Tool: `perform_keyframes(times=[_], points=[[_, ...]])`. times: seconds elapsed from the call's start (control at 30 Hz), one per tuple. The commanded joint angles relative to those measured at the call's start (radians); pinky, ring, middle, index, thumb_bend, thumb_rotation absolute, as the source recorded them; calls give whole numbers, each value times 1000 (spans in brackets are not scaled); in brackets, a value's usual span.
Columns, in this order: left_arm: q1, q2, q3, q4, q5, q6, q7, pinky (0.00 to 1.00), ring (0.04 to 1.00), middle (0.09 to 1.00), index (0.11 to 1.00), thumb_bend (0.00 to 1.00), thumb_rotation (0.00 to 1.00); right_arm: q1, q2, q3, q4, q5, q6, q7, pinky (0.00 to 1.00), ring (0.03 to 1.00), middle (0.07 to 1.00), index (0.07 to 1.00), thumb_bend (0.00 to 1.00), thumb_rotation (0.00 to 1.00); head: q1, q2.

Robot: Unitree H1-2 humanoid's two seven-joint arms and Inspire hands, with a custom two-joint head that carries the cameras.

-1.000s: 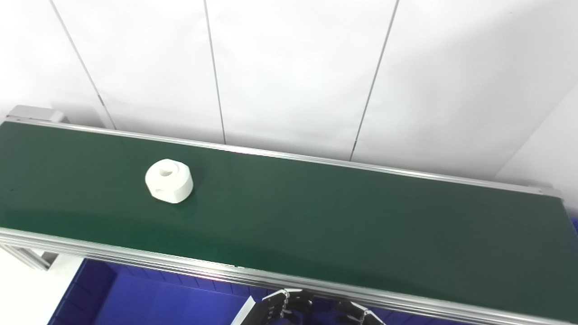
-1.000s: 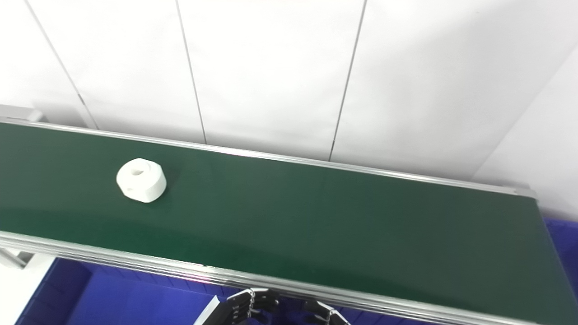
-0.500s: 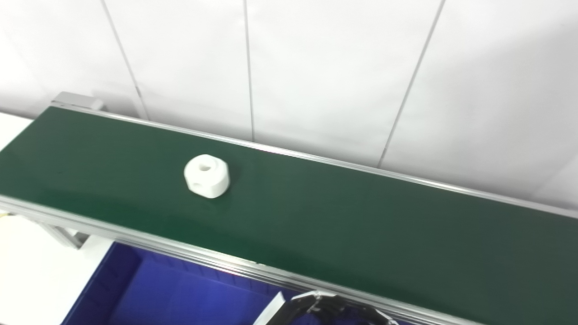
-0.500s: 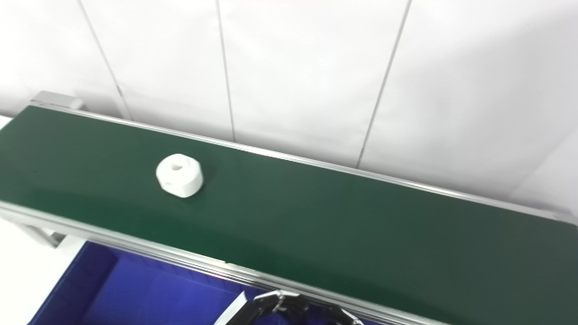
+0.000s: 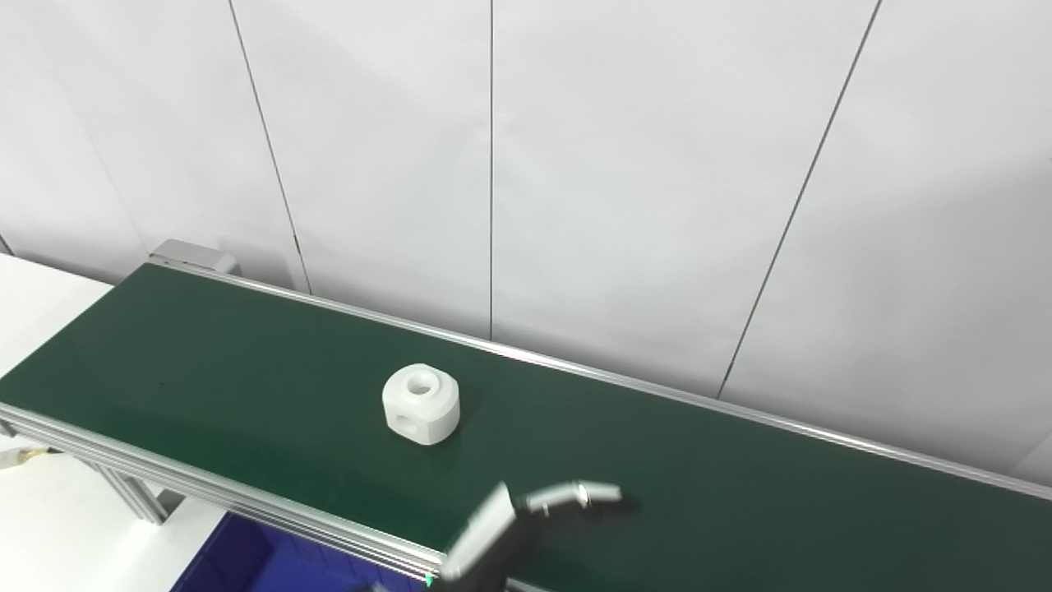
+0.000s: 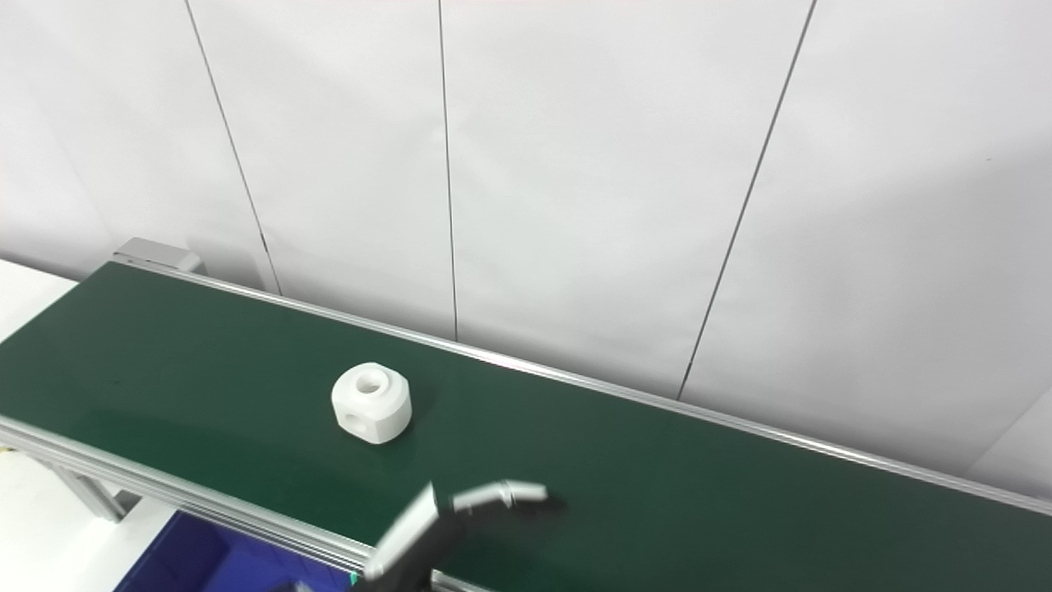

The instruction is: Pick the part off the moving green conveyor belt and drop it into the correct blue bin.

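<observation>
Part: the white, rounded plastic block with a hole on top [image 5: 420,403] sits left of centre on our dark green conveyor belt [image 5: 740,493], untouched.
Hand: our left hand [image 5: 526,518] is blurred at bottom centre, near the part; grasp state we cannot tell.
Why: we judge it is placed to meet the part.
Bin: blue bin corner [image 5: 238,559], lower left.
Room: white panelled wall [image 5: 625,181].

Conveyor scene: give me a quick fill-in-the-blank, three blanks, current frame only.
1. The white part rests on the ____ conveyor belt.
2. The hole in the part's top face is ____ in shape.
3. The hand rising over the belt's near rail is ____ touching the part.

Missing words: green; round; not
</observation>
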State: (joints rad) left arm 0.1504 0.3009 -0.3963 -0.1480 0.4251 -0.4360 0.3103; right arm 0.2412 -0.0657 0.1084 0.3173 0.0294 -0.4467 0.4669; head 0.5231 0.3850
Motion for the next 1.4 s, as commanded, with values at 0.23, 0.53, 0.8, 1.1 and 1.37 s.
perform_keyframes(times=[0.23, 0.53, 0.8, 1.1, 1.37], points=[[-150, 3, 138, -5, 244, -3, -52, 784, 800, 815, 824, 958, 445, -4, 16, -4, -22, 6, -23, 13, 692, 789, 836, 799, 854, 923, -11, 6], [-246, 82, 200, 38, 326, 71, -197, 778, 791, 811, 827, 989, 348, 0, 21, -17, -20, 8, -23, 34, 685, 787, 837, 810, 875, 930, -11, 14], [-316, 139, 202, 96, 358, 164, -336, 771, 787, 805, 815, 1000, 312, 12, 30, -13, -29, 4, -23, 25, 707, 796, 839, 804, 872, 921, -16, 19], [-380, 191, 192, 144, 331, 238, -515, 759, 780, 798, 820, 1000, 268, 15, 25, 7, -40, -10, -23, 3, 677, 784, 832, 808, 865, 925, -21, 22], [-426, 220, 178, 211, 337, 251, -569, 723, 769, 782, 804, 1000, 250, 13, 18, 27, -37, -12, -23, -22, 646, 768, 827, 808, 868, 921, -29, 25]])
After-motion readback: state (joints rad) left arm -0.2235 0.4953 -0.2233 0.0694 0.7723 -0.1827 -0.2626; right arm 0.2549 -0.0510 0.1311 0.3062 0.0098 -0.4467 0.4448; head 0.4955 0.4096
